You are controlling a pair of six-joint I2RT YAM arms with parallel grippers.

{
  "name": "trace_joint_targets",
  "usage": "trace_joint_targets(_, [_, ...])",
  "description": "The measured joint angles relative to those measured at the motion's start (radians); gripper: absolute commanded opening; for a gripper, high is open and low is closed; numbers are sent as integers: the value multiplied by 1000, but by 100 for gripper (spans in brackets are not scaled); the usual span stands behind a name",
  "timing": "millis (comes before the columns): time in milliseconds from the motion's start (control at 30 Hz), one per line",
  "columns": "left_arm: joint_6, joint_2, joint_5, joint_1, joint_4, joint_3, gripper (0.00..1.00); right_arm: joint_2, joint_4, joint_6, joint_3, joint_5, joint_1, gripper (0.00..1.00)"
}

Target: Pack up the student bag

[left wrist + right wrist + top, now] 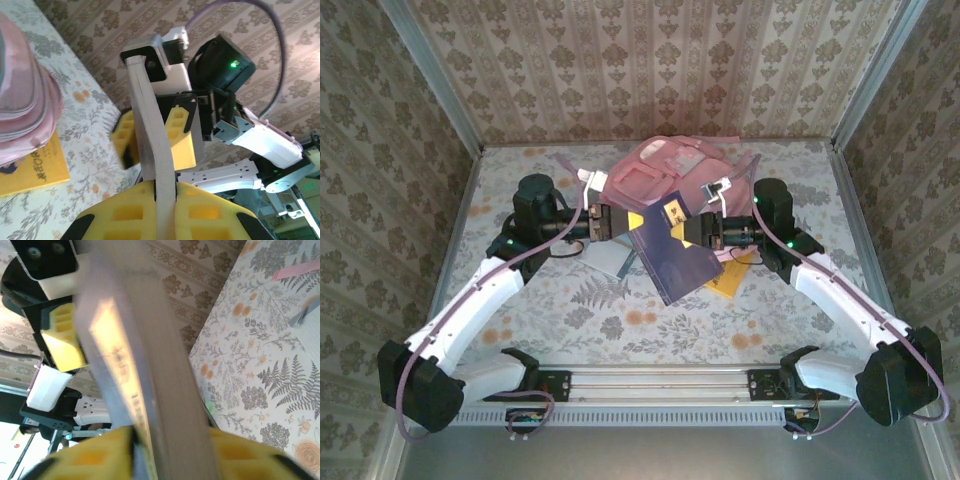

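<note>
The pink student bag (670,165) lies at the back middle of the table; its soft pink side (25,100) is at the left of the left wrist view. In front of it a dark blue book (670,258) hangs tilted above the table, held from the left side only. My left gripper (620,222) is shut on the book's left edge, and the pale page edge (162,150) runs up between its yellow fingers (210,212). My right gripper (690,230) is closing on the right edge, with the book (145,355) edge-on between its pads.
A yellow book (730,280) lies flat under the right gripper, and it is beside the bag as the yellow book (35,172) in the left wrist view. A pale grey notebook (608,260) lies under the left gripper. A pink strap (295,272) trails on the floral tabletop.
</note>
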Motion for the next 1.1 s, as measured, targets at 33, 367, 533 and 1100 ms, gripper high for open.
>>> trace_joint_targets(33, [8,2,-10,0,-21,0,0,-4,12,11,-7,-4,-2,0])
trace_joint_targets(367, [164,156,-140,-11,-283,251,63,-129,-107,114,-14,207,-292,0])
trace_joint_targets(533, [235,323,-226,-64,-396,432,69,-236,-262,171,-21,402,-531,0])
trace_joint_targets(1100, [353,1001,-549,-198,-774,1146,74,-443,-635,145,-95,815,-613,0])
